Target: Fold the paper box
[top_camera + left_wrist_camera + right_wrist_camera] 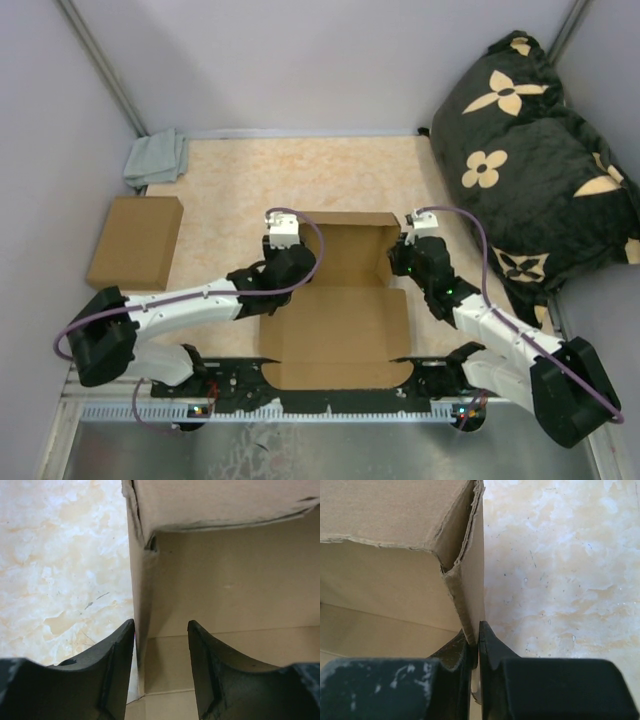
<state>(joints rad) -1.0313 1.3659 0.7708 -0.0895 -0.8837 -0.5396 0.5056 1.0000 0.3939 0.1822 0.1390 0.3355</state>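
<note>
The paper box (pixel 340 300) is brown die-cut cardboard in the middle of the table, its far half standing as walls, its near flap flat toward the arm bases. My left gripper (pixel 283 262) is open and straddles the box's left wall (pixel 140 620), one finger outside, one finger (pixel 210 670) inside. My right gripper (pixel 408 262) is shut on the box's right wall (pixel 470 580), which shows pinched between its fingers (pixel 492 650) in the right wrist view.
A plain compact brown cardboard box (pixel 135 242) lies at the left. A grey cloth (pixel 157 158) sits at the far left corner. A black cushion with tan flowers (pixel 530 150) fills the right side. The table top (pixel 250 180) is beige marbled.
</note>
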